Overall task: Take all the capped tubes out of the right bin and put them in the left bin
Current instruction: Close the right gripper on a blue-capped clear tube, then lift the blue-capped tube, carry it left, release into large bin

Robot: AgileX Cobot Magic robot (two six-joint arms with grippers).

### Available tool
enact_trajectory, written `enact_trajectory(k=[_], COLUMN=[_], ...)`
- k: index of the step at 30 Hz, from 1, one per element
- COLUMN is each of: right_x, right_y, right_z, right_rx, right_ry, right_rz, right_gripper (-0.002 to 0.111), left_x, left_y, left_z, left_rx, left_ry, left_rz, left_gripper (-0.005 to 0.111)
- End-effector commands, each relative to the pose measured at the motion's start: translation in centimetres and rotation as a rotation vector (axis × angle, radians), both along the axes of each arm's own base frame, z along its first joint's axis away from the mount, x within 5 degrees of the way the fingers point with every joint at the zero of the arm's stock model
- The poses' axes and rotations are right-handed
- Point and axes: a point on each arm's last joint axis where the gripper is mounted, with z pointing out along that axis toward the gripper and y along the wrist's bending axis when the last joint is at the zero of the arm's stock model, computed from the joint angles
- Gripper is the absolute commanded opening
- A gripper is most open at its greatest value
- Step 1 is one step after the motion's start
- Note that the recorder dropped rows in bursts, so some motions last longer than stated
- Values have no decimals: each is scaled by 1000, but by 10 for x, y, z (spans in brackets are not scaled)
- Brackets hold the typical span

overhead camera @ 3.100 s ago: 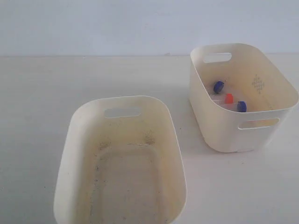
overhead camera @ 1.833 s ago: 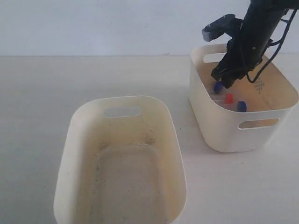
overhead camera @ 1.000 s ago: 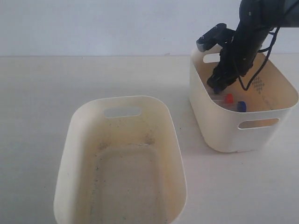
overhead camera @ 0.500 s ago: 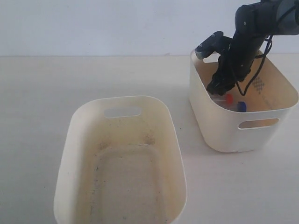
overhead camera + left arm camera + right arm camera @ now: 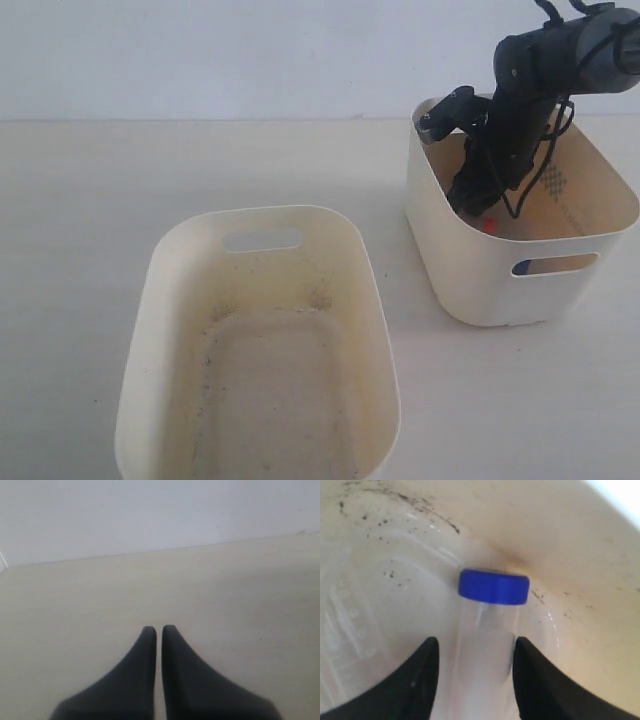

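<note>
My right gripper (image 5: 468, 204) reaches down inside the right bin (image 5: 470, 290), near its left inner wall. In the right wrist view it (image 5: 476, 642) stands open, and a clear tube (image 5: 487, 630) with a blue cap (image 5: 493, 586) lies between its fingers, cap against the bin wall. The exterior view shows only a bit of one orange-red cap (image 5: 487, 226) beside the arm and a bit of a blue cap through the bin's front handle hole; the other blue cap is hidden. The stained left bin (image 5: 160, 260) holds no tubes. My left gripper (image 5: 159, 628) is shut with nothing in it, over bare tabletop, outside the exterior view.
Both bins stand on a pale tabletop (image 5: 90, 200) before a white wall. The right arm's cable (image 5: 520, 190) hangs inside the right bin. Dark specks (image 5: 425, 512) mark that bin's floor close to the tube.
The right arm came in from above and sank steadily deeper into the right bin toward its left wall. It now covers one of the blue caps that showed before.
</note>
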Motion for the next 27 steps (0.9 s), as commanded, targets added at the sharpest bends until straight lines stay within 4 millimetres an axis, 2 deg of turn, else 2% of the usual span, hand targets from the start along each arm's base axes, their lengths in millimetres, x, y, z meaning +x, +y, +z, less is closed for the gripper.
enact_trajectory(k=[1, 3, 5, 8, 11, 14, 19, 23, 25, 27], right_x=[0, -1, -2, -5, -10, -20, -49, -79, -92, -103], right_y=[-3, -3, -3, -4, -7, -9, -12, -2, 13, 35], right_z=[0, 0, 4, 20, 51, 91, 150, 187, 201, 212], right_rx=[-1, 0, 4, 11, -1, 16, 71, 240, 423, 600], right_ry=[-3, 5, 5, -10, -57, -129, -180, -133, -90, -48], right_rz=[-10, -21, -35, -74, -108, -136, -238, -298, -277, -177], right_gripper=[24, 2, 0, 0, 0, 0, 0, 0, 0, 0], left_x=[0, 0, 0, 0, 0, 0, 0, 0, 0, 0], left_y=[0, 0, 0, 0, 0, 0, 0, 0, 0, 0], left_z=[3, 3, 3, 3, 3, 3, 3, 3, 3, 3], left_rx=[-18, -18, -18, -18, -18, -18, -18, -18, -18, -18], left_ry=[-20, -20, -20, -20, -20, -20, -20, -20, -20, -20], left_rz=[1, 1, 1, 1, 1, 1, 1, 1, 1, 1], left_gripper=[4, 4, 4, 4, 4, 4, 4, 4, 4, 4])
